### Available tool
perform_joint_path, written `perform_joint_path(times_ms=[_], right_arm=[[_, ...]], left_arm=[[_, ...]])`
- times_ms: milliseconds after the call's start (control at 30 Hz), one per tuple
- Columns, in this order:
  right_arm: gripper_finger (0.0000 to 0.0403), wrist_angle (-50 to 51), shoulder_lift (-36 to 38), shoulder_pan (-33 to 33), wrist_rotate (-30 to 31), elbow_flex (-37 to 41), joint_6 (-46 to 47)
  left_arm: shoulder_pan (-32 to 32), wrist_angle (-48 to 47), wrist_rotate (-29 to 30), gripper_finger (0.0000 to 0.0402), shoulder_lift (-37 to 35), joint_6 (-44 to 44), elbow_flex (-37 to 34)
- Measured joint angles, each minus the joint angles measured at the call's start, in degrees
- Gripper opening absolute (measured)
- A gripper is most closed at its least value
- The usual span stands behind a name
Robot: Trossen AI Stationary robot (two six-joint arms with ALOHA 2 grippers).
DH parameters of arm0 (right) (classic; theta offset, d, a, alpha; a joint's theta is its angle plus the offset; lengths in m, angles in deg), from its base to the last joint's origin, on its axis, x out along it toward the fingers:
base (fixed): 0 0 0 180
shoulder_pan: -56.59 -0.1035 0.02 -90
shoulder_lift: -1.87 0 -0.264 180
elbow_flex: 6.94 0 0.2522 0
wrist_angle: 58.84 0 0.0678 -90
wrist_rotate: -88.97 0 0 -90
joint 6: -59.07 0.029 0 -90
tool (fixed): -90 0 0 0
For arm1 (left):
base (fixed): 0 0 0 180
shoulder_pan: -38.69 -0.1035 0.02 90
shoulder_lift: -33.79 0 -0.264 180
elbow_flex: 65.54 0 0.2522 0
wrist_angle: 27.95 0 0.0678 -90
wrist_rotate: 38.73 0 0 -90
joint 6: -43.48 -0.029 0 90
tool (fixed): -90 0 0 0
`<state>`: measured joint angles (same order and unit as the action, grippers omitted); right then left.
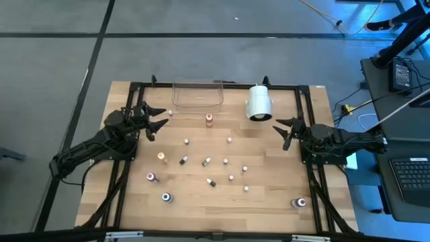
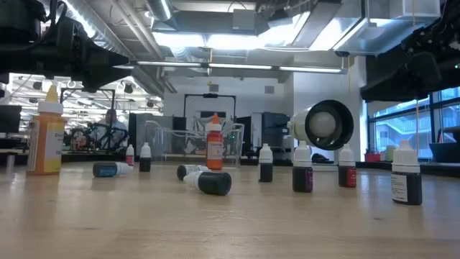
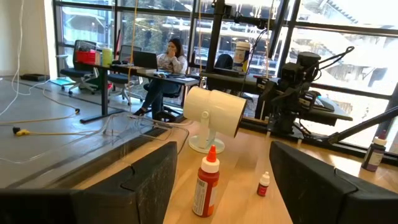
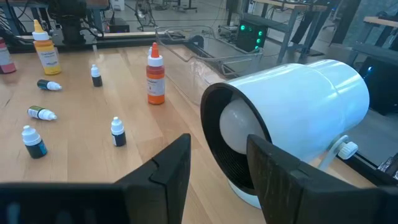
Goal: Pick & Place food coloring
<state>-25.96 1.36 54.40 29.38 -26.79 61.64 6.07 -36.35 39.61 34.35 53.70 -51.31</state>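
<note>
Both sets of jaws spread, nothing between 'em. Left gripper (image 1: pixel 157 119) hovers near table's left-rear corner, right gripper (image 1: pixel 283 131) on the right by white cylinder (image 1: pixel 259 102). I see food coloring bottles (image 1: pixel 208 162) scattered mid-table btwn arms; orange-top one (image 1: pixel 209 119) just in front of clear tray (image 1: pixel 198 94).

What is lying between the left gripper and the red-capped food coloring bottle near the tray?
In the high view, only bare wood separates the left gripper from the red-capped bottle; a tiny white-capped bottle sits just off that line.
</note>
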Motion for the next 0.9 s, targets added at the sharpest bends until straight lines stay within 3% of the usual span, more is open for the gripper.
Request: perform_joint_path(times_ms=[900], right_arm=[[0.0158,0.0,-0.01,0.0,0.0,-0.01,-0.02]], left_arm=[[0.0,-0.01,0.0,0.0251,0.02,0.01,0.0]])
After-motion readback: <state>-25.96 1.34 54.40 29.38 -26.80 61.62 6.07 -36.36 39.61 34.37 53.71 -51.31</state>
